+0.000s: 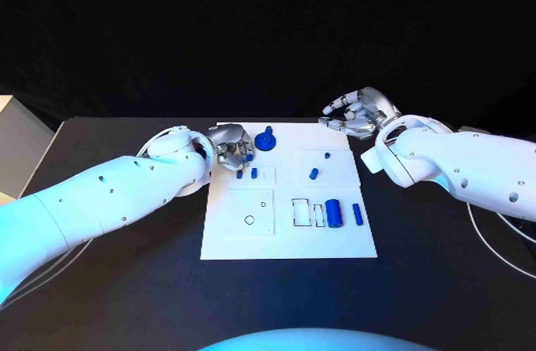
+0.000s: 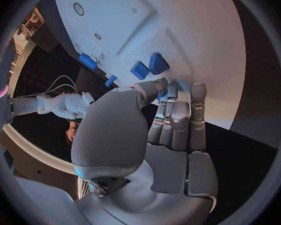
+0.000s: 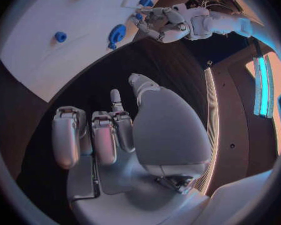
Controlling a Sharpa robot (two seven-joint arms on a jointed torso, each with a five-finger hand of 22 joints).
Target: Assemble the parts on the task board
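The white task board [image 1: 290, 239] lies in the middle of the black table. My left hand [image 1: 231, 146] is over its far left part, fingers pointing down at the board [image 2: 178, 30]. A small blue part [image 1: 248, 159] shows between the thumb and fingertips [image 2: 160, 97] and looks pinched there. Two small blue blocks [image 1: 245, 173] [image 2: 148, 66] lie just in front of that hand. A round blue part [image 1: 267, 141] [image 3: 117, 34] sits beside it. My right hand [image 1: 358, 112] hovers off the board's far right corner, fingers [image 3: 93, 135] apart and holding nothing.
A thick blue cylinder [image 1: 333, 212] and a slim blue pin [image 1: 358, 214] lie at the board's right, beside two rectangular slots [image 1: 301, 211]. Two little blue parts [image 1: 314, 173] [image 1: 328, 155] lie mid-board. A round hole [image 1: 248, 219] is at the near left.
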